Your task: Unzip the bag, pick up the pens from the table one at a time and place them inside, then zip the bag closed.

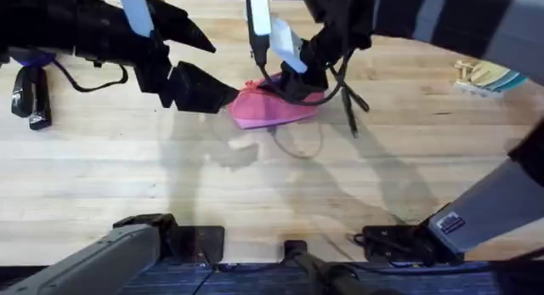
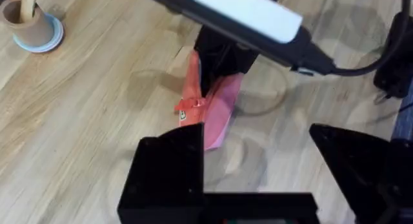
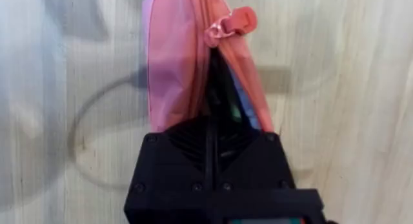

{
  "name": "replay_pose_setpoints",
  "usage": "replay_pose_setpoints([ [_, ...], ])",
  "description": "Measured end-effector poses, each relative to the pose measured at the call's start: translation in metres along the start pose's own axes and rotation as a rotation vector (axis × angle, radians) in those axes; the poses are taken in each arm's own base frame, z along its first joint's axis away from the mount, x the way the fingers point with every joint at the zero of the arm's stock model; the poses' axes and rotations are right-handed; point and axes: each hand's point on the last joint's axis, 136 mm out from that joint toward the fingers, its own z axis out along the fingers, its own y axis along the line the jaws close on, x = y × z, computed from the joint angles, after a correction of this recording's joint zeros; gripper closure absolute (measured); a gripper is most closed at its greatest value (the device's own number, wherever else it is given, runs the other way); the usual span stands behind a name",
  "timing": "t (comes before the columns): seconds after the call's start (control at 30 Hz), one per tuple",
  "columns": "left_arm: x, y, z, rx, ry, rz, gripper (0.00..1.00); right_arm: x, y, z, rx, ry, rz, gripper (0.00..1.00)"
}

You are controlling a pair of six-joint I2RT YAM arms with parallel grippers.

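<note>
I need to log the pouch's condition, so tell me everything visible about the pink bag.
The pink bag is a soft fabric pouch lying on the wooden table. Its zipper is partly open, the pink pull tab at the closed end, with dark contents and purple lining showing. The right gripper is pushed into the opening, and the left gripper hovers open nearby.

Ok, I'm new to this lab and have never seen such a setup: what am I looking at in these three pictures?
Two robot arms work at a light wooden butcher-block table. One picture is taken from above. The other two come from a camera on each arm's wrist, with that arm's own black fingers at the bottom. A pink soft fabric pouch lies unzipped on the table. The right gripper is shut and pokes into the opening. The left gripper is open at the pouch's end.
</note>
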Motion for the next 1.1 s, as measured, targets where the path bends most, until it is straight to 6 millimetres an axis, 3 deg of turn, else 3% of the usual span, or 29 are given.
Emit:
replay_pose_setpoints([
  [0.2, 0.000, 0.000, 0.000, -0.002, 0.003, 0.000, 0.006, 0.004, 0.002, 0.010, -0.022, 0.007, 0.006, 0.964],
  [0.3, 0.000, 0.000, 0.000, -0.002, 0.003, 0.000, 0.007, 0.003, 0.002, 0.010, -0.021, 0.007, 0.003, 0.890],
  [0.5, 0.000, 0.000, 0.000, -0.002, 0.003, 0.000, 0.007, 0.004, 0.001, 0.010, -0.018, 0.010, 0.002, 0.068],
  [0.53, 0.000, 0.000, 0.000, -0.002, 0.003, 0.000, 0.007, 0.004, 0.001, 0.010, -0.019, 0.011, 0.000, 0.023],
  [0.83, 0.000, 0.000, 0.000, -0.002, 0.003, 0.000, 0.007, 0.007, 0.009, 0.008, -0.046, 0.023, 0.011, 0.004],
  [1.1, 0.000, 0.000, 0.000, -0.002, 0.003, 0.000, 0.007, 0.007, 0.031, -0.021, -0.082, 0.053, 0.028, 0.004],
])
